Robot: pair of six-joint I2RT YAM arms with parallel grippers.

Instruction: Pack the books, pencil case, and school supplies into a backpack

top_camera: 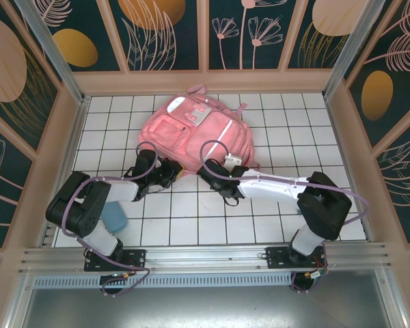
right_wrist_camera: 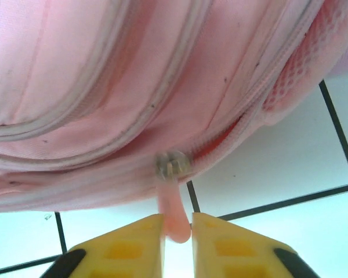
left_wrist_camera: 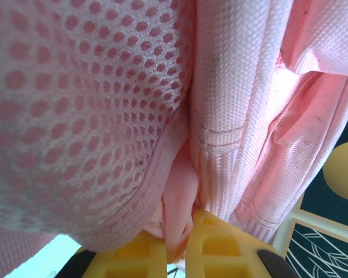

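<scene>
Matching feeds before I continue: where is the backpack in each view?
Top external: backpack centre, upper half.
Left wrist: backpack close up, mesh panel on the left.
Right wrist: backpack across the top, zip pull hanging.
Shared landmark: white tiled table, top external and right wrist.

Backpack (top_camera: 191, 130) of matt woven cloth and mesh; glossy tiled table (top_camera: 191, 219).

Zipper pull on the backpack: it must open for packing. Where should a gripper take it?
Pinch the pink pull tab hanging below the metal slider, coming low from the near edge of the backpack, where the right gripper sits; it dangles clear of the fabric.
</scene>
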